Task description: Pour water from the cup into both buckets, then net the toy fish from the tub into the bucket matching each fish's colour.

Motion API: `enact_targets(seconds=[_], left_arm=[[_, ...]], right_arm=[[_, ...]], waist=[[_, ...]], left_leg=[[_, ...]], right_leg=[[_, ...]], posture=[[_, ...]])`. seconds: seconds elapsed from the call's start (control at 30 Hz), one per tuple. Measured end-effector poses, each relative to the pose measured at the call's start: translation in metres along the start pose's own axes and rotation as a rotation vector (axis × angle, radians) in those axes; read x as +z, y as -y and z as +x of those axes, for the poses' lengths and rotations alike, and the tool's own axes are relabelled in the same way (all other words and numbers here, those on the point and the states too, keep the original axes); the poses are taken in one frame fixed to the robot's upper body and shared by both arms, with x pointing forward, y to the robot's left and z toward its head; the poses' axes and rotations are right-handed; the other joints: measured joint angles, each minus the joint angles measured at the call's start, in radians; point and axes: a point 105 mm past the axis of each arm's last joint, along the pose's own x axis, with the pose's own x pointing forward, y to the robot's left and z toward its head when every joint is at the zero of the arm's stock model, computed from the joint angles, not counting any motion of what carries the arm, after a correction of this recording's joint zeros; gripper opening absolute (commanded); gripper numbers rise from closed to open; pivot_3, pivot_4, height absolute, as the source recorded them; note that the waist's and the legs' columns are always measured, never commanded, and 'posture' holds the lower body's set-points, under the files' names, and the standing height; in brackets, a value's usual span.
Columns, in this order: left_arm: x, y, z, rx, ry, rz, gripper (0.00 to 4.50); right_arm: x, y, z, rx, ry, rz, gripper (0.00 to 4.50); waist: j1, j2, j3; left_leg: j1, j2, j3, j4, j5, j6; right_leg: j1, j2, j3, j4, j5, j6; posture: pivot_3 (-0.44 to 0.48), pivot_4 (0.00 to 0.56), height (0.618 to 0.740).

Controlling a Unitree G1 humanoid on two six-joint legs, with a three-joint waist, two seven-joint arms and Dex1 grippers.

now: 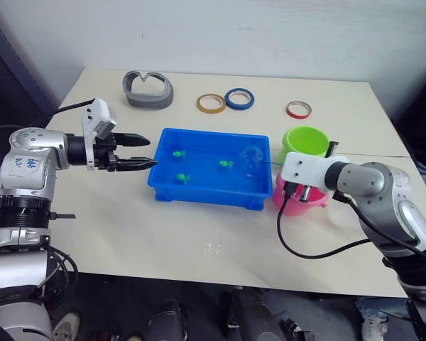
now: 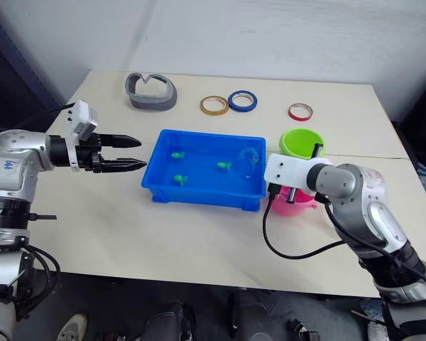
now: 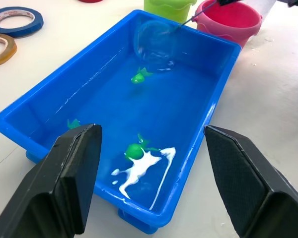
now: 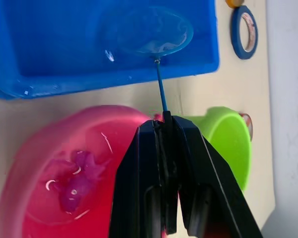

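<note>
The blue tub [image 1: 199, 190] sits mid-table with three green toy fish [image 1: 226, 164] in shallow water. My left gripper [image 1: 153, 152] hovers open just off the tub's left end, holding nothing. My right gripper [image 4: 164, 124] is shut on the net's thin handle above the pink bucket [image 1: 292, 206]. The net's hoop [image 1: 253, 156] dips into the tub's right end. A purple fish [image 4: 79, 181] lies in the water in the pink bucket. The green bucket [image 1: 305, 140] stands just behind it. The clear cup [image 1: 339, 213] is mostly hidden behind my right forearm.
At the back of the table lie a grey curved object [image 1: 148, 90] and yellow [image 1: 211, 104], blue [image 1: 239, 98] and red [image 1: 298, 109] tape rings. A black cable [image 1: 298, 252] loops from my right wrist over the table's front.
</note>
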Motion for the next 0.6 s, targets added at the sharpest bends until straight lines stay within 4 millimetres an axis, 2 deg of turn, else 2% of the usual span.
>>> enact_targets(seconds=[0.3, 0.6], left_arm=[[0.003, 0.002, 0.0, 0.002, -0.001, 0.01, 3.6], [0.004, 0.001, -0.003, 0.013, -0.004, 0.006, 3.6]], right_arm=[[0.024, -0.027, 0.027, 0.081, 0.08, 0.311, 0.0], [0.03, -0.03, 0.033, 0.139, 0.104, 0.675, 0.0]], waist=[[0.001, 0.0, 0.0], [-0.001, 0.0, 0.0]], left_leg=[[0.0, 0.0, 0.0, 0.0, 0.0, 0.0], [0.0, 0.0, 0.0, 0.0, 0.0, 0.0]], right_leg=[[0.0, 0.0, 0.0, 0.0, 0.0, 0.0], [0.0, 0.0, 0.0, 0.0, 0.0, 0.0]], posture=[[0.0, 0.15, 0.693], [0.0, 0.15, 0.693]])
